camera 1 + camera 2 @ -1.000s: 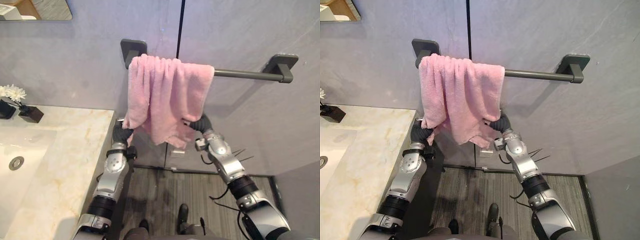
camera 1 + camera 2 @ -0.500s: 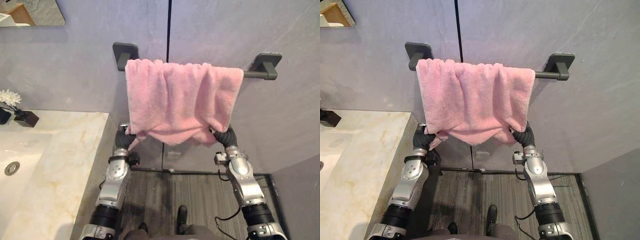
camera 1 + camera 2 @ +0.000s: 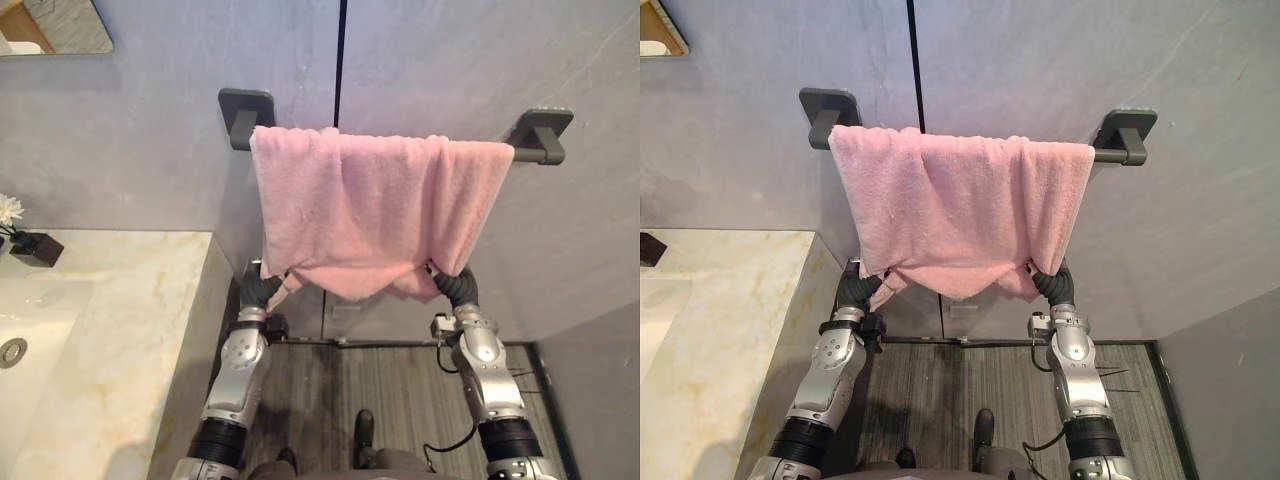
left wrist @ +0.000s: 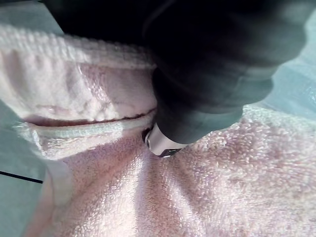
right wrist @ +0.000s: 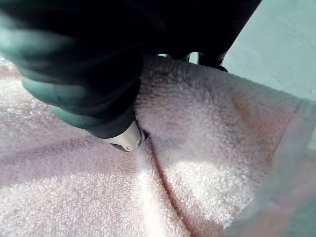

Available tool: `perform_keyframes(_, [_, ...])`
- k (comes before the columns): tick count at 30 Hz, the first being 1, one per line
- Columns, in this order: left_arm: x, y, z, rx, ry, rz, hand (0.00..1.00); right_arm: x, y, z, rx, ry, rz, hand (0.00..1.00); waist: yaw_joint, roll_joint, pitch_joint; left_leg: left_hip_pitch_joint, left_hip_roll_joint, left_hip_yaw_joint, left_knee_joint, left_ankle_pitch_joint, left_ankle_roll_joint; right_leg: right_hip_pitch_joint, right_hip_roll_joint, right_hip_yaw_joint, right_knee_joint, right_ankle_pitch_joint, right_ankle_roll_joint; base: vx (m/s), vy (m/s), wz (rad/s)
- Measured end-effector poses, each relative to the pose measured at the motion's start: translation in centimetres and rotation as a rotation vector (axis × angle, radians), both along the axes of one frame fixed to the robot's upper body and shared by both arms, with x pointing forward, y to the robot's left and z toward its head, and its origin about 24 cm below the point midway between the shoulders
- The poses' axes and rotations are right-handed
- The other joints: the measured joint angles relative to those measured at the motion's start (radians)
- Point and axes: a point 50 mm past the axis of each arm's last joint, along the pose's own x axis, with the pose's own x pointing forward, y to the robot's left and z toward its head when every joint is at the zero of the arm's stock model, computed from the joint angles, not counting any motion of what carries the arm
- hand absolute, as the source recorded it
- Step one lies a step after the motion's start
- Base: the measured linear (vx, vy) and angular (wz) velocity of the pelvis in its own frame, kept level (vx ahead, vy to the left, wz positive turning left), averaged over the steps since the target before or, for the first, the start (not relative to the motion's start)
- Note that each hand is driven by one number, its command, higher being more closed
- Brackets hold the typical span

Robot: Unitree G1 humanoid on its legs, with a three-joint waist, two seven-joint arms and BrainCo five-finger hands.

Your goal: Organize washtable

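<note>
On the rail (image 3: 530, 152), towel (image 3: 370, 210) spread; left hand (image 3: 258, 290), right hand (image 3: 455, 288) seemingly beneath.

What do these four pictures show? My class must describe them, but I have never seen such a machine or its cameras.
This is a humanoid robot with silver-grey arms. The two wide pictures come from a stereo camera on its head, looking down; the two close ones from cameras on its wrists. A pink terry towel hangs spread over a dark grey wall bar. The left hand and right hand reach its lower corners; the cloth hides their grip. To its left, a pale marble counter holds a white sink and a small dark vase with a white flower.
</note>
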Motion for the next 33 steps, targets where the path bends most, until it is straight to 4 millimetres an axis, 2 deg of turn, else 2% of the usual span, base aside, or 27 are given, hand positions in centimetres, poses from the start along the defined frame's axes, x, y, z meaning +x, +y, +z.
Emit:
perform_keyframes(7, [-0.2,0.5,-0.9,-0.028,0.044,0.022,1.00,0.3,1.0,-1.0,0.110,0.030,-0.016,1.00,-0.009,0.002,-0.001,0.008,-0.006,-0.008,-0.003,0.000,0.000,0.010,-0.005,-0.007,-0.004,-0.005,0.006,-0.01,0.018,0.02])
perform_keyframes(11, [-0.3,0.6,-1.6,-0.050,0.072,0.033,1.00,0.8,1.2,-1.1,0.110,0.041,-0.010,1.00,-0.020,0.012,-0.008,0.009,-0.004,-0.018,-0.007,0.000,0.000,0.012,-0.005,-0.016,-0.003,-0.008,0.007,0.00,0.015,0.06])
perform_keyframes(12, [-0.3,0.7,-1.6,-0.059,0.073,0.039,0.00,1.0,1.2,-1.2,0.109,0.044,-0.008,0.00,-0.023,0.014,-0.008,0.012,-0.004,-0.019,-0.013,0.002,-0.001,0.013,-0.004,-0.019,-0.003,-0.010,0.007,0.02,0.020,0.03])
perform_keyframes(17, [-0.3,2.0,-1.8,-0.074,0.082,0.094,0.00,0.9,0.9,-1.6,0.110,0.064,-0.024,0.00,-0.025,0.014,-0.009,0.036,-0.001,-0.021,-0.034,0.003,-0.003,0.027,-0.002,-0.026,-0.004,-0.020,0.015,0.01,0.014,0.01])
perform_keyframes(23, [-0.6,2.0,-1.5,-0.078,0.071,0.097,0.00,0.3,-0.5,-1.6,0.123,0.061,-0.101,0.00,-0.023,0.013,-0.010,0.034,-0.003,-0.022,-0.035,0.003,-0.003,0.027,-0.007,-0.025,0.000,-0.026,0.020,0.02,0.027,0.02])
perform_keyframes(26, [-1.2,2.5,-2.0,-0.097,0.090,0.129,0.00,-0.7,-1.5,-1.9,0.122,0.063,-0.156,0.00,-0.021,0.013,-0.010,0.034,-0.004,-0.022,-0.034,0.003,-0.003,0.027,-0.010,-0.022,0.000,-0.026,0.021,0.00,0.010,-0.01])
perform_keyframes(29, [-2.4,4.0,-2.5,-0.114,0.105,0.214,0.00,-2.3,-3.7,-2.6,0.125,0.085,-0.273,0.00,-0.019,0.012,-0.010,0.033,-0.005,-0.021,-0.030,0.003,-0.003,0.027,-0.019,-0.017,0.000,-0.026,0.021,-0.01,0.021,-0.02])
perform_keyframes(33, [-3.4,4.3,-2.3,-0.134,0.094,0.243,0.00,-4.3,-5.5,-3.4,0.137,0.120,-0.393,0.00,-0.021,0.013,-0.010,0.035,-0.004,-0.022,-0.030,0.003,-0.002,0.029,-0.019,-0.020,0.000,-0.026,0.021,-0.03,0.004,0.00])
